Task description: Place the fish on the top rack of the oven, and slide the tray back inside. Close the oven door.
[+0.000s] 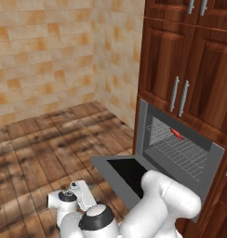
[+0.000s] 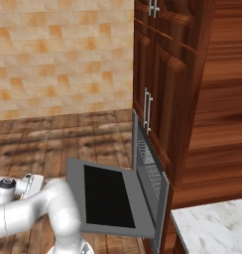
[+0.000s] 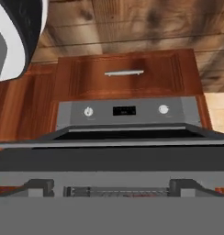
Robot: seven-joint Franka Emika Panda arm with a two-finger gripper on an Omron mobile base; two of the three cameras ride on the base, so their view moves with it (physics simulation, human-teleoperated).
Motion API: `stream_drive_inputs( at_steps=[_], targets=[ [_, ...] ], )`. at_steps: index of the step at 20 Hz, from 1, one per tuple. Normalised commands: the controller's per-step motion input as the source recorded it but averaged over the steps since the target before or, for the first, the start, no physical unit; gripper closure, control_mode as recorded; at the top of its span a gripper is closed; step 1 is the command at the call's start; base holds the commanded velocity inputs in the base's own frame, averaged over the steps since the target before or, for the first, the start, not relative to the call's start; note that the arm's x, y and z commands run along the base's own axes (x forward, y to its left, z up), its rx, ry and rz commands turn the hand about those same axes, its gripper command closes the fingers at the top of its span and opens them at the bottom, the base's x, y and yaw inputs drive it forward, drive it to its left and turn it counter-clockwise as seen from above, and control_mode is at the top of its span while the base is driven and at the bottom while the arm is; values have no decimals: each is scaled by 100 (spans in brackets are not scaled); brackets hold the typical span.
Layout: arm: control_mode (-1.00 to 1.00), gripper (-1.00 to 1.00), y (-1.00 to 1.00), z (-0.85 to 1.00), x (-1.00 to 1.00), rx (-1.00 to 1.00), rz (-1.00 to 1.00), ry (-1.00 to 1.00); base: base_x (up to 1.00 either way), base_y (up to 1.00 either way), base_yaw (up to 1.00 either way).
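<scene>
Left base view: the oven door (image 1: 127, 174) hangs open below the oven (image 1: 180, 148), and the fish (image 1: 176, 134) lies on the top rack (image 1: 180, 151) inside the cavity. Right base view: the door juts out flat from the oven. Hand view: the door's edge crosses below the control panel (image 3: 125, 111); the claw's opening I cannot tell.

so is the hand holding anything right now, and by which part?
Nothing is held. The fish lies on the rack inside the oven, and the two fingertips of the hand stand apart below the open door.
</scene>
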Motion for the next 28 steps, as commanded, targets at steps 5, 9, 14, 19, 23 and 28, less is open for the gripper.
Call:
stream_drive_inputs(
  at_steps=[5, 9, 14, 19, 23, 28],
  targets=[
    [-100, -100, 8, -55, 27, -9, 0, 2, 0, 0, 0],
    [-100, -100, -9, -43, 12, -8, 0, 5, 0, 0, 0],
    [-100, -100, -22, -37, 23, -5, 0, 7, 0, 0, 0],
    [-100, -100, -20, -46, 39, -5, 0, 4, 0, 0, 0],
    [-100, -100, -2, -71, 42, -11, 0, 0, 0, 0, 0],
    [-100, -100, 1, -96, 36, -14, 0, -4, 0, 0, 0]
  ],
)
